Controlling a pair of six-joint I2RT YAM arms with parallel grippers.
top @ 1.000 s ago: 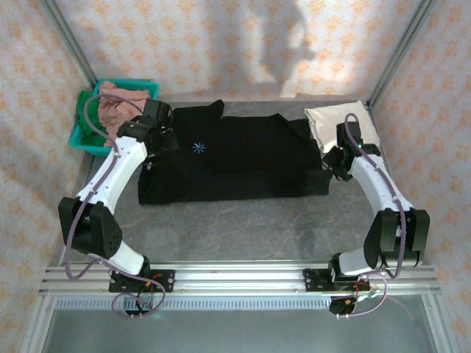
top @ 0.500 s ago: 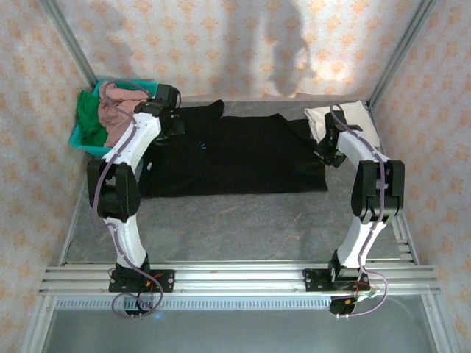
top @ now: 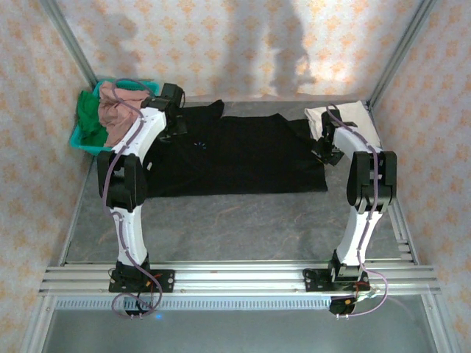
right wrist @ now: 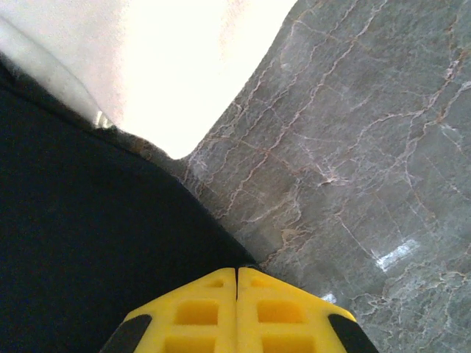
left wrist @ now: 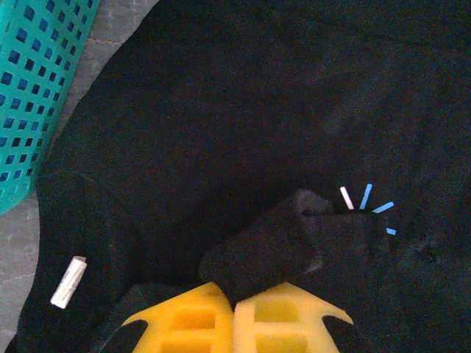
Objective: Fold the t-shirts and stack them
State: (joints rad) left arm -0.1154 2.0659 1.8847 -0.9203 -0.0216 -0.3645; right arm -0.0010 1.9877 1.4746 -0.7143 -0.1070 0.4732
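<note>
Reaching far out from their bases, both arms stand tall and nearly straight, wrists bent down over the cloth. The left gripper [left wrist: 234, 294] has its yellow fingers pressed together on a bunched ridge of the black t-shirt [top: 243, 158], which rises in a soft lump just ahead of the tips. The shirt is a matte, plain knit spread wide and mostly flat on the grey, marble-veined table [top: 235, 220], with a small blue-and-white star print [left wrist: 366, 202] just ahead and to the right of that gripper and a white tag [left wrist: 68, 282] off to its left. Farther left stands the teal basket [left wrist: 37, 95], a hard plastic wall pierced with square holes; a pink t-shirt [top: 118, 110] and a green t-shirt [top: 88, 114] lie crumpled in it.

The right gripper [right wrist: 237, 276] also has its fingers meeting with no gap, right at the black shirt's edge, dark cloth to its left and bare stone to its right. Whether any cloth is caught between them cannot be told. Ahead and left of it lies the cream-white t-shirt [right wrist: 162, 66], smooth and bright, touching the black one.
</note>
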